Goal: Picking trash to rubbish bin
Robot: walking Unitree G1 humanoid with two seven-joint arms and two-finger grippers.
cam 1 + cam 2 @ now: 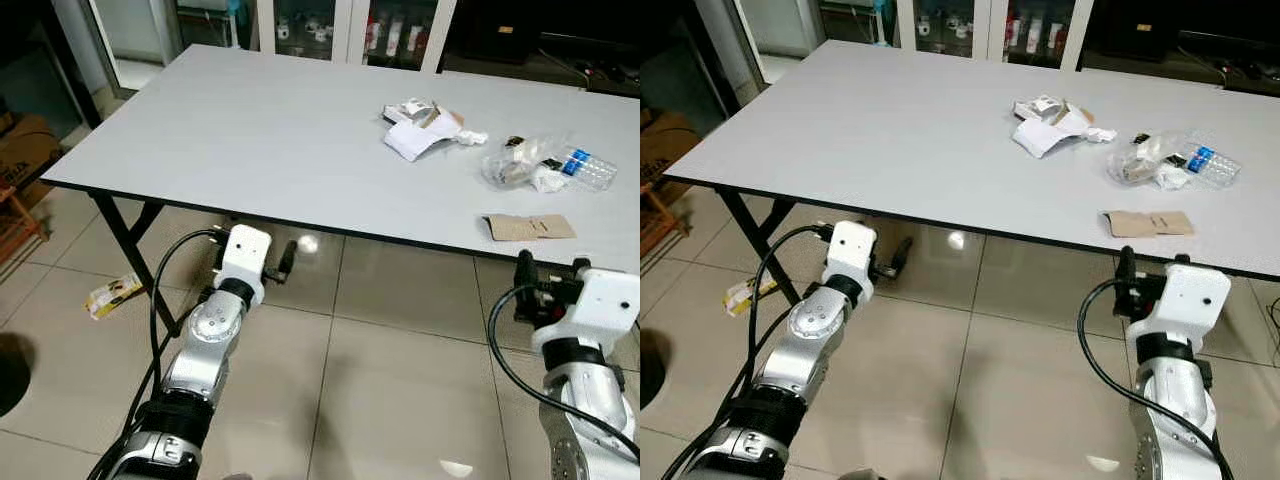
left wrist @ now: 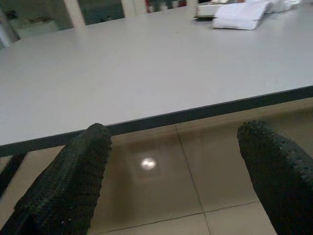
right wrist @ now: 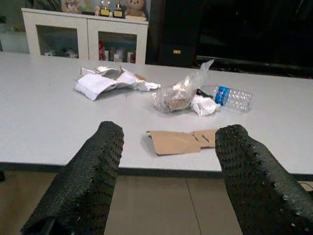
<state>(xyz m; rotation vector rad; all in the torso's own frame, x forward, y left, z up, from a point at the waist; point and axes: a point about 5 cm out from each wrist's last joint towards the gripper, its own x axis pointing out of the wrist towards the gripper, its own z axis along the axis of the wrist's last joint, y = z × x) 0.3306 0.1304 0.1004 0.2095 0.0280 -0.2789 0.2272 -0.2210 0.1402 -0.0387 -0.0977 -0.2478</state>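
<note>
Standing before a long grey table (image 1: 250,130), the robot had both arms raised just short of the near edge. The left gripper (image 2: 176,171) hung just above the height of the table's rim over the tiled floor (image 1: 400,350), its two black fingers (image 2: 73,181) spread wide with nothing between them. The right gripper (image 3: 166,166) sat well above the level of the tabletop further along, jaws likewise wide apart and empty, pointed straight at the litter.

And the litter all lay toward the right end of the table. Nearest the edge, a flat piece of brown cardboard (image 1: 530,227) rested just in front of the right gripper, not touched by it. Behind that lay a crumpled clear plastic bag (image 1: 515,163) with scraps inside, and touching it on the far right a plastic water bottle (image 1: 588,168) with a blue label, lying on its side. A bit of white tissue (image 3: 204,105) sat against the bag. Further back and to the left, well apart from the cardboard, was a heap of crumpled white paper (image 1: 425,130).

Down on the floor by the left table leg (image 1: 125,240), a small yellowish wrapper (image 1: 112,294) lay flat. White cabinets (image 3: 83,36) with glass doors lined the far wall.
</note>
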